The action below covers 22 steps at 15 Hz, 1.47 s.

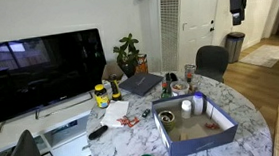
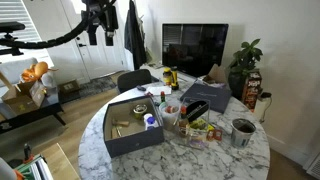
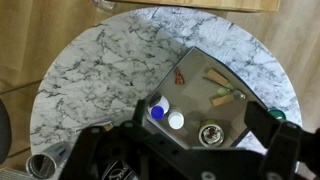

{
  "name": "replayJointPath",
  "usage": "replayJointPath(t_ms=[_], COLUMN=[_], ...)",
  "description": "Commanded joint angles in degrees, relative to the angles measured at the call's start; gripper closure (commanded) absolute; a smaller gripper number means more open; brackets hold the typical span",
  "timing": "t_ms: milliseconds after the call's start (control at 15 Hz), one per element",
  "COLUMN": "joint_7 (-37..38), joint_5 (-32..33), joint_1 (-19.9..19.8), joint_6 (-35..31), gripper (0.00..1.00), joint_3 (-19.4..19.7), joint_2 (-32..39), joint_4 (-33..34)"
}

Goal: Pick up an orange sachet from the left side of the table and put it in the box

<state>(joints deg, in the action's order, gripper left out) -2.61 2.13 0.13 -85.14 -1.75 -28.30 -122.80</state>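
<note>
Hand (image 1: 237, 12) hangs high above the worktop (image 1: 237, 105) in both exterior views, well clear of everything on it. In the wrist view its two dark fingers (image 3: 280, 135) stand wide apart with nothing between them, so it is open and empty.

Below the hand lies the box (image 1: 200, 141), blue-purple walls around a greyish floor. Inside it, at the end nearest the hand in the wrist view, stand a blue-capped bottle (image 3: 157, 113), a white-capped bottle (image 3: 176, 120) and a small round tin (image 3: 210, 133). Farther from the hand lie a small red-orange packet (image 3: 179, 75) and some pale yellowish pieces (image 3: 226, 96).

The orange sachet (image 1: 126, 120) lies flat on the worktop, far below the hand and off to one side. It is near the box's outer wall but apart from it, with others like it close by. Beyond it from the hand stand a yellow-labelled bottle (image 1: 101, 94) and a dark flat slab (image 1: 140, 84). A television (image 1: 39, 71) stands farther off.
</note>
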Motion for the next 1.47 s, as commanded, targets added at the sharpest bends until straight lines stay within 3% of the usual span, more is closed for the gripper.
replayJointPath(t_ms=[0,1133,1400], joint_7=[0.2,0.2,2.46], joint_5=[0.15,0.15,0.4], joint_1=[0.53,0.53,3.84], joint_6=[0.1,0.1,-8.4], gripper=[0.0,0.0,0.0], joint_3=[0.39,0.39,-4.8], joint_2=[0.06,0.06,8.66], joint_4=[0.11,0.11,3.18])
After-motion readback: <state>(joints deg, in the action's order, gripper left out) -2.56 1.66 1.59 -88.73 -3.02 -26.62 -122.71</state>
